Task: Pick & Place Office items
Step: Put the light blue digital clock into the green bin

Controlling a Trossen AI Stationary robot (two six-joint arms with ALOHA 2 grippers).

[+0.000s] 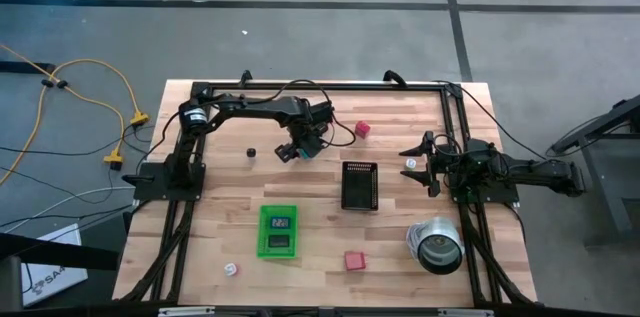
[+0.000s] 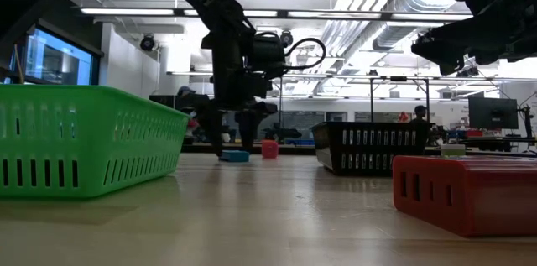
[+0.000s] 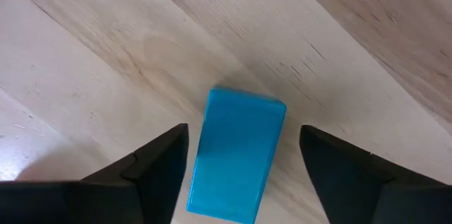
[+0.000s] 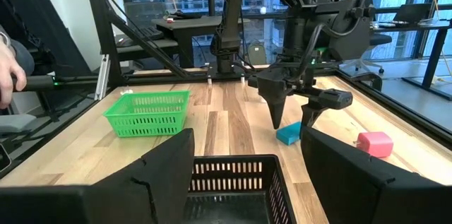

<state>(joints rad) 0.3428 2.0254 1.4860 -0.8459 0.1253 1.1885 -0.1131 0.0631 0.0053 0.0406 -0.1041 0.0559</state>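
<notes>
Light blue block (image 3: 236, 157) lies flat on the wooden table (image 1: 300, 182), between the two fingers of the left pincer (image 1: 292, 153), which stands over it with a gap on each side and grips nothing. A pink block (image 1: 362, 129) sits nearby. The right pincer (image 1: 420, 162) hangs open and empty beside the black basket (image 1: 360, 186).

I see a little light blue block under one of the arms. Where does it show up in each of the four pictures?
High view: light blue block near the table's middle, under the left claw.
Low view: block on the tabletop below that arm.
Left wrist view: block between the two open dark fingers, not yet touched.
Right wrist view: block beside the left claw.
Shared landmark: the pink block nearby.
</notes>
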